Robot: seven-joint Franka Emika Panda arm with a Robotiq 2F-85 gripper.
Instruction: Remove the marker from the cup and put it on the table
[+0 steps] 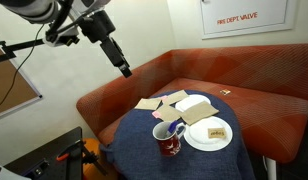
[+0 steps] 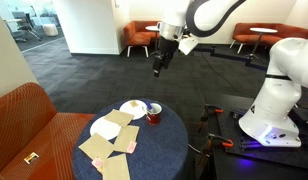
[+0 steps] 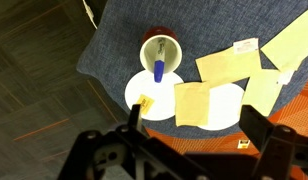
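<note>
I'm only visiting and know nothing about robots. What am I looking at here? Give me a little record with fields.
Marker: blue, standing inside the cup, not yet taken out
Cup: dark red mug on the table, beside the plate
Claw: open, holding nothing, high above the table
Plate: white, something pale lying on it
Paper pieces: tan, spread on the blue cloth
Sofa: red-orange, behind the table
</note>
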